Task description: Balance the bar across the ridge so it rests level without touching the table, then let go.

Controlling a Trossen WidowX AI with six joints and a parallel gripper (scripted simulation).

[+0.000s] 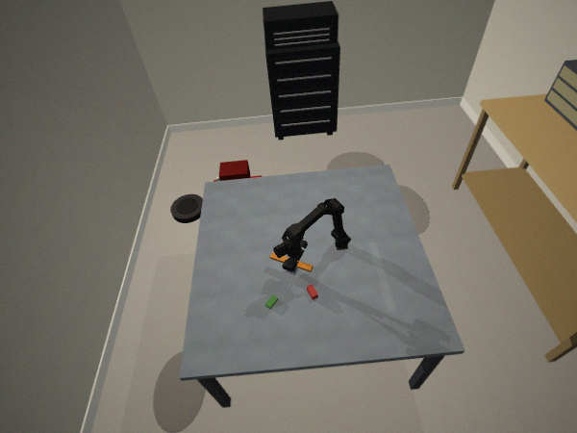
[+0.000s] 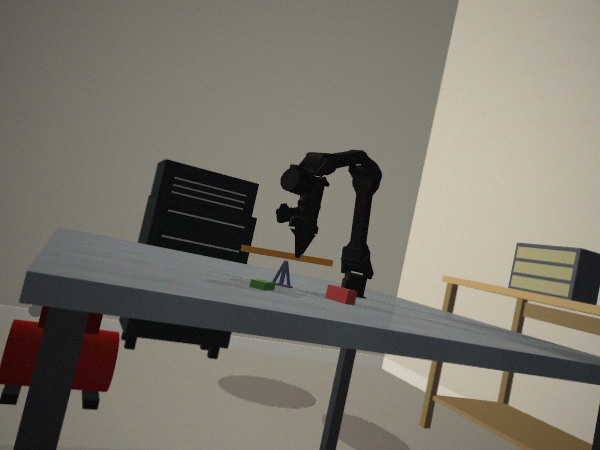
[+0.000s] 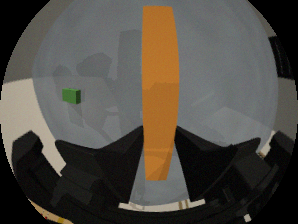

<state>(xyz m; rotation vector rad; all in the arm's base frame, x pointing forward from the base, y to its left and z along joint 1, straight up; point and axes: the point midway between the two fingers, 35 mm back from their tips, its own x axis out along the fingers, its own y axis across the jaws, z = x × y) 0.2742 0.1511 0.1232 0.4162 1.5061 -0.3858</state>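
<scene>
The orange bar (image 1: 304, 265) (image 2: 265, 251) (image 3: 160, 76) is long and flat. My gripper (image 1: 289, 262) (image 2: 301, 254) (image 3: 158, 129) is shut on the bar near its middle and points straight down. In the exterior view the bar sits level right at the top of the small dark blue ridge (image 2: 283, 276), clear of the grey table (image 1: 240, 337) (image 2: 150, 295). I cannot tell whether the bar touches the ridge. In the wrist view the bar runs straight away from my fingers and hides the ridge.
A green block (image 1: 271, 301) (image 2: 262, 284) (image 3: 72, 96) and a red block (image 1: 313, 292) (image 2: 341, 294) lie on the table in front of the ridge. The arm's base (image 1: 341, 239) (image 2: 357, 270) stands behind and to the right.
</scene>
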